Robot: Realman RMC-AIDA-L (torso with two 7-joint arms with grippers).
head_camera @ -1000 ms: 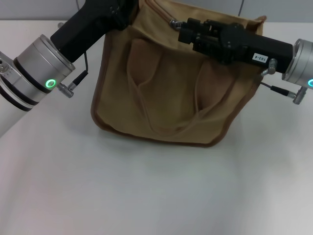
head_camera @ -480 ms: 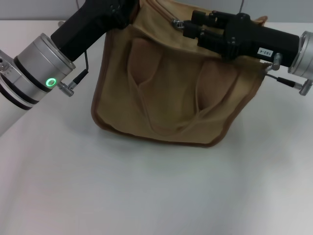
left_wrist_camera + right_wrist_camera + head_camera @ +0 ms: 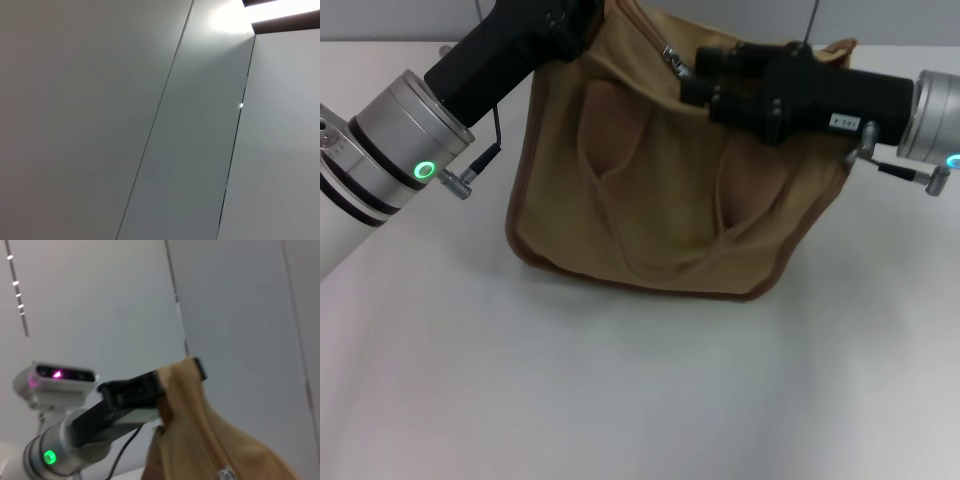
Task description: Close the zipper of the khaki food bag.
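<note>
The khaki food bag (image 3: 660, 190) stands upright on the white table, its two handles hanging down the front. My left gripper (image 3: 582, 18) is at the bag's top left corner, and in the right wrist view that left gripper (image 3: 165, 382) is shut on the corner of the bag (image 3: 200, 440). The zipper (image 3: 650, 28) runs along the top. Its silver pull tab (image 3: 671, 56) sticks out at the tip of my right gripper (image 3: 686, 78), which is part open above the bag's top edge. The slider (image 3: 227, 473) also shows in the right wrist view.
The white table (image 3: 620, 380) stretches out in front of the bag. Grey wall panels (image 3: 150, 120) fill the left wrist view. Both forearms reach in over the bag from either side.
My right gripper has shifted slightly lower at the bag's top, and the silver pull tab moved with it. The left gripper and the bag's body have stayed put.
</note>
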